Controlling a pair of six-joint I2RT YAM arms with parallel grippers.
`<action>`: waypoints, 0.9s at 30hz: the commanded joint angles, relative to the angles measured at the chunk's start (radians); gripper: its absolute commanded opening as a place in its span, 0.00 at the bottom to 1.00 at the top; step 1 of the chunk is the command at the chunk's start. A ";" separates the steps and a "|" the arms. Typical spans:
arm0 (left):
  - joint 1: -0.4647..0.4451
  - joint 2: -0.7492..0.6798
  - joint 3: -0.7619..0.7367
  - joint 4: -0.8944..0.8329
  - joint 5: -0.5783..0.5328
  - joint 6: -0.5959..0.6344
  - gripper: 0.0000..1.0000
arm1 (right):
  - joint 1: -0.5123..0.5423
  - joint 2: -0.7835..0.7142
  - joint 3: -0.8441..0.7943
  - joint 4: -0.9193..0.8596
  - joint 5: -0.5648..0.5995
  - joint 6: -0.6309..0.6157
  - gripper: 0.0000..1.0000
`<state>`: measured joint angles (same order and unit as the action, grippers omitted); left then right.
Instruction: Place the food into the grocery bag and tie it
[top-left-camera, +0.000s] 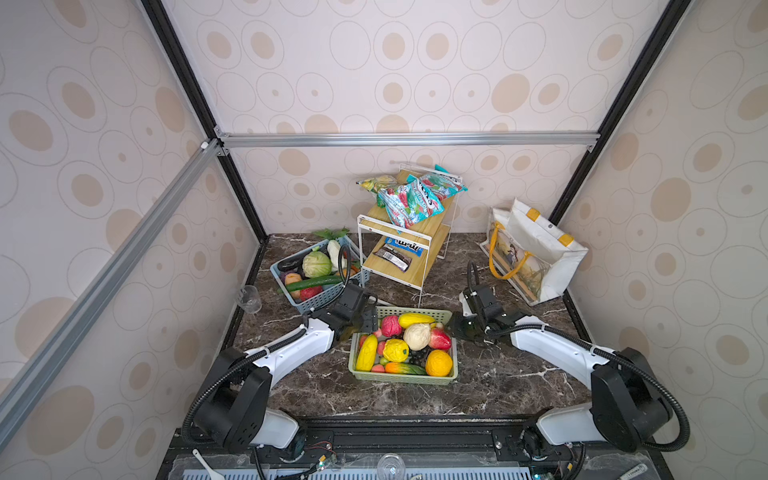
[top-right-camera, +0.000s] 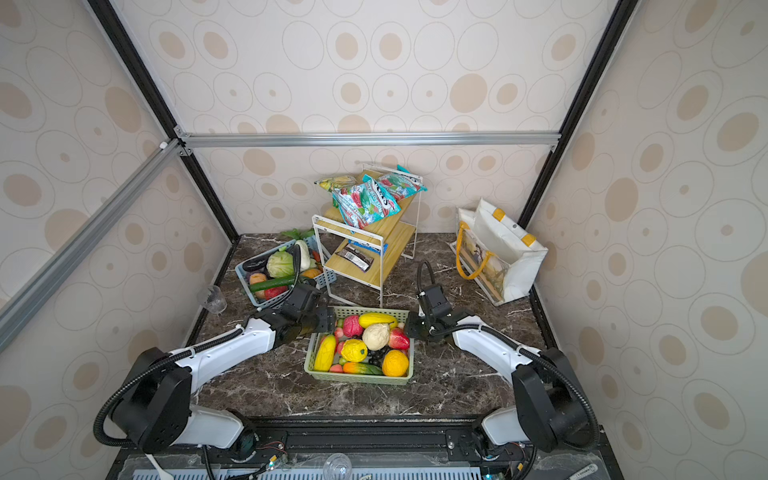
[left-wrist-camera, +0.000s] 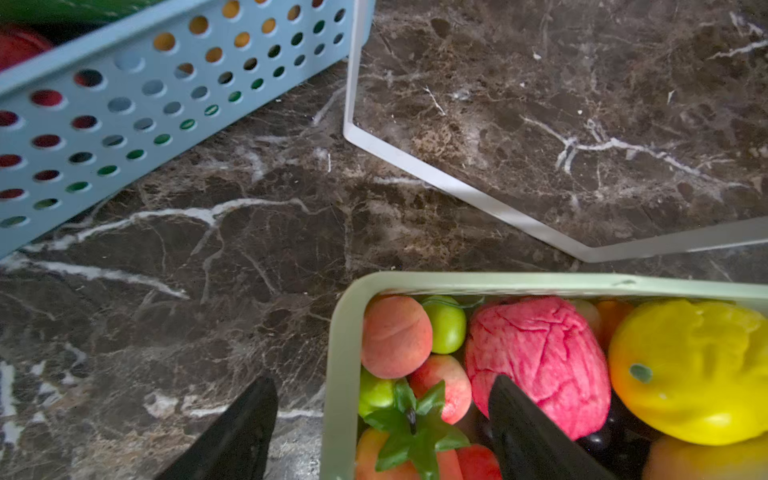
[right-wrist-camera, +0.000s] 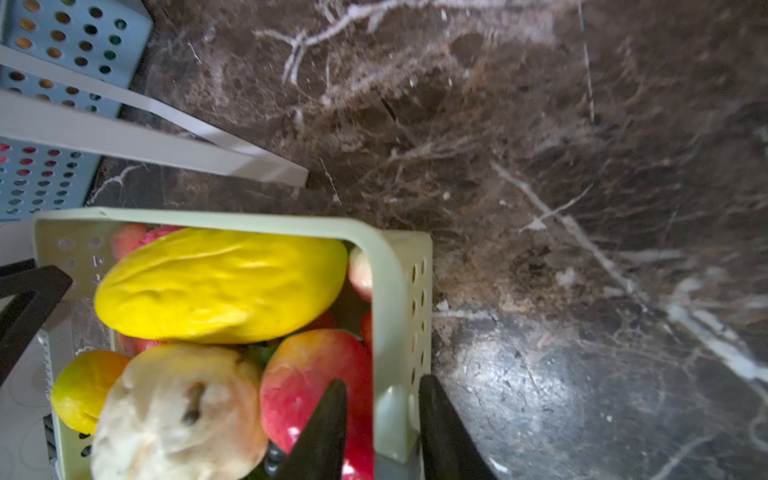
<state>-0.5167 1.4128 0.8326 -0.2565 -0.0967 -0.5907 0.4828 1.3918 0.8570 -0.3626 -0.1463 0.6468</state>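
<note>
Bag (top-left-camera: 552, 257) upright at the right of the frame in both top views, near the right edge of the table (top-left-camera: 498, 374), mouth open, yellow handle (top-left-camera: 491, 253) hanging over the printed side. Well apart from both grippers.

Food (top-left-camera: 417, 336) heaped in the green basket (top-left-camera: 403, 376) just below centre frame, with a white bulb (top-left-camera: 417, 336), a yellow citrus (top-left-camera: 395, 350) and an orange (top-left-camera: 439, 362) among it. More vegetables in the blue basket (top-left-camera: 318, 306) left of centre, with a cabbage (top-left-camera: 316, 264) on top.

Left gripper (top-left-camera: 369, 322) at the green basket's upper left corner, fingers spread wide and released. One finger outside the wall over the table, the other inside beside a pink fruit (left-wrist-camera: 536, 357). Nothing grasped.

Right gripper (top-left-camera: 454, 328) at the basket's upper right corner, fingers astride the side wall and narrowly parted. Inner finger a little off the wall, so not clenched on it.

Above the basket in the frame, a white-framed rack (top-left-camera: 392, 226) with wooden shelves. On the top shelf, teal-and-red snack packets (top-left-camera: 409, 201), white lettering too crumpled to read. On the lower shelf, a blue pack (top-left-camera: 405, 245) reading "m&m", and a dark wrapper (top-left-camera: 392, 257), print illegible.

Clear cup (top-left-camera: 248, 297) at the table's left edge.
</note>
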 joint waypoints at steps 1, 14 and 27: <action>0.031 -0.053 0.025 -0.035 -0.028 -0.013 0.82 | -0.022 -0.063 0.065 -0.170 0.080 -0.112 0.53; 0.079 -0.090 0.055 -0.043 0.000 0.032 0.84 | -0.276 0.019 0.598 -0.512 0.375 -0.601 0.79; 0.083 -0.054 0.098 -0.030 0.024 0.055 0.85 | -0.419 0.444 1.035 -0.549 0.590 -0.890 0.83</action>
<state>-0.4389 1.3483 0.8867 -0.2783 -0.0734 -0.5575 0.0910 1.7897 1.8442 -0.8585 0.3843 -0.1513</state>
